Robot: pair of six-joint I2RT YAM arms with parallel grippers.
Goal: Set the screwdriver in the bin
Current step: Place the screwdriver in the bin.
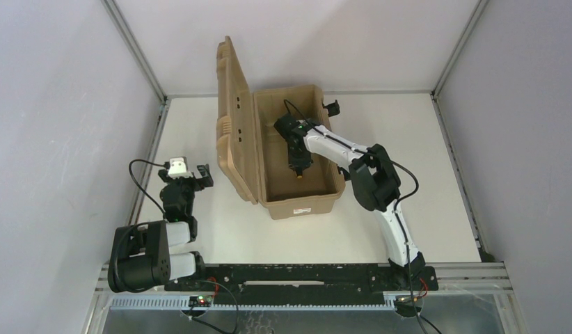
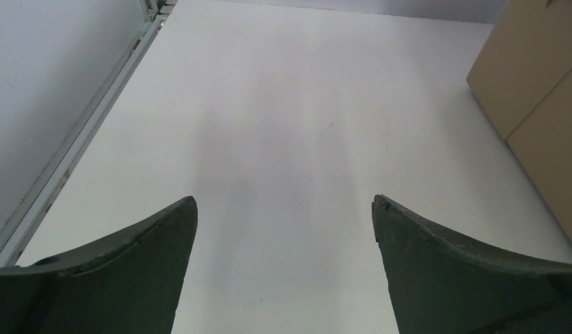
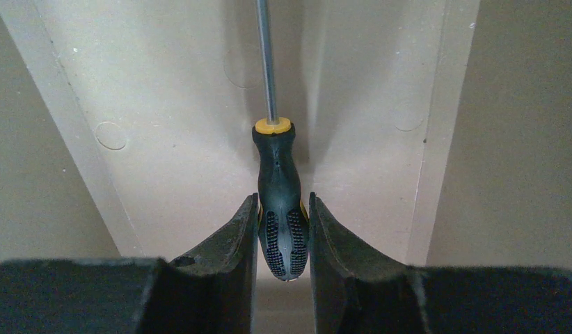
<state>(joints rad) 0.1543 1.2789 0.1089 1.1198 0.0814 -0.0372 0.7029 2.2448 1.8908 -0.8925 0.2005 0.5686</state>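
The tan bin [image 1: 297, 206] stands open in the middle of the table, its lid [image 1: 234, 125] raised on the left side. My right gripper [image 1: 298, 165] reaches down inside the bin and is shut on the screwdriver [image 3: 280, 202], gripping its black handle near the butt end. The yellow collar and thin metal shaft [image 3: 265, 56] point away from the gripper [image 3: 283, 209] along the bin's floor [image 3: 186, 139]. In the top view only a small orange bit of the screwdriver [image 1: 298, 176] shows below the gripper. My left gripper [image 2: 283, 209] is open and empty over bare table, left of the bin [image 2: 541, 90].
The white table [image 1: 422, 181] is walled by grey panels with metal rails at left, right and back. A black latch [image 1: 332, 107] sticks out at the bin's far right corner. The left arm [image 1: 175, 202] sits folded near the table's left front.
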